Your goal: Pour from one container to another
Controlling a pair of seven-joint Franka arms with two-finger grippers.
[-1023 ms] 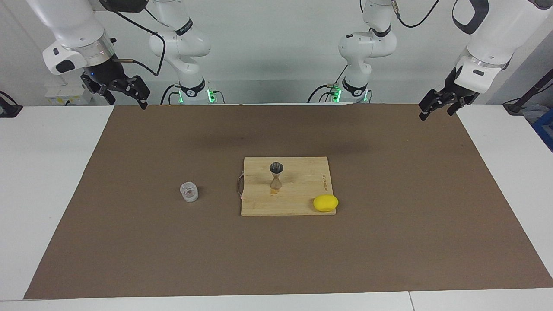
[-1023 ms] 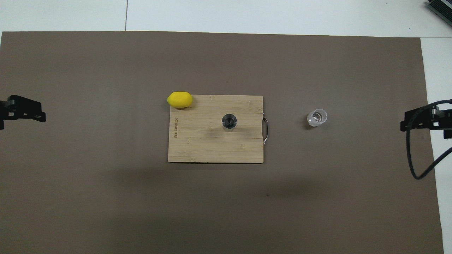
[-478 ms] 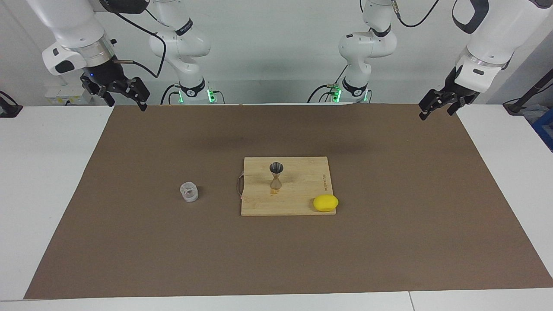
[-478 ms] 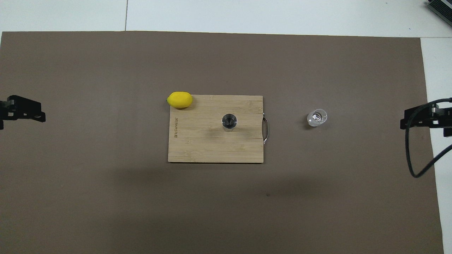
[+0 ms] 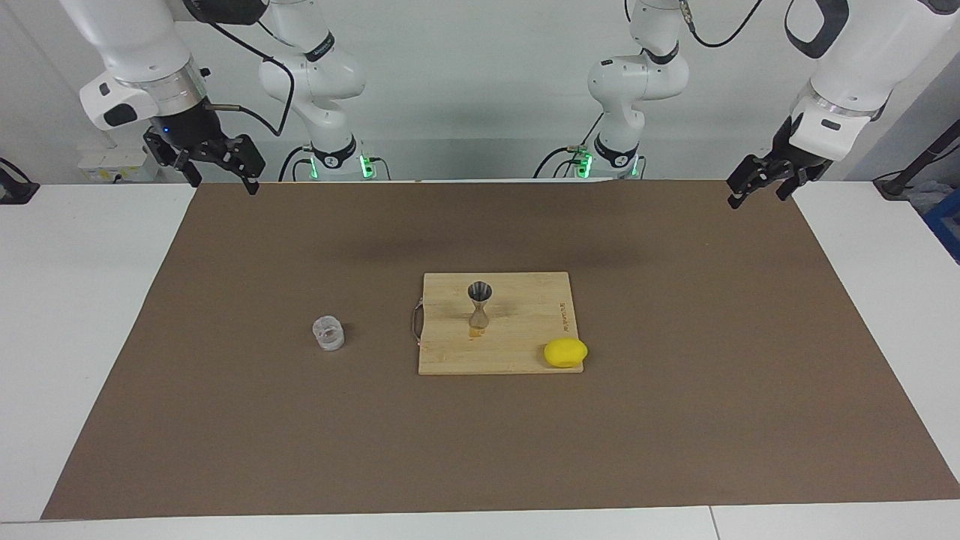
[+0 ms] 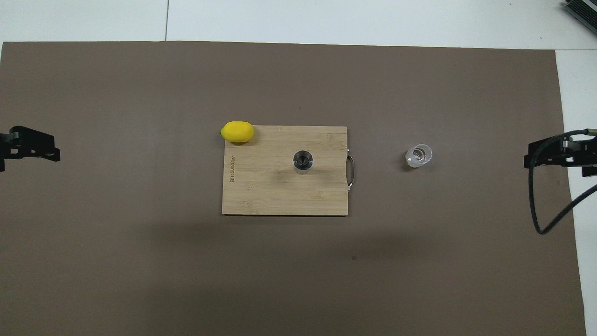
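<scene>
The small clear glass cup [image 5: 328, 334] stands upright on the brown mat [image 5: 675, 337], beside the cutting board toward the right arm's end; it also shows in the overhead view [image 6: 418, 156]. The metal hourglass jigger [image 5: 479, 307] stands upright near the middle of the wooden cutting board [image 5: 525, 330], and shows from above [image 6: 303, 162]. My right gripper [image 5: 225, 182] is open and empty, raised over the mat's edge at the right arm's end [image 6: 555, 158]. My left gripper [image 5: 756, 199] is open and empty, raised over the mat's edge at the left arm's end [image 6: 28, 149], waiting.
A yellow lemon [image 5: 565, 352] lies on the board's corner that is farther from the robots, toward the left arm's end [image 6: 238, 131]. The board [image 6: 261, 186] has a metal handle [image 6: 350, 172] on the side facing the cup. A black cable [image 6: 536, 205] hangs by the right gripper.
My right gripper has shifted slightly inward toward the middle of the table. The left arm, cup, jigger and lemon have not moved.
</scene>
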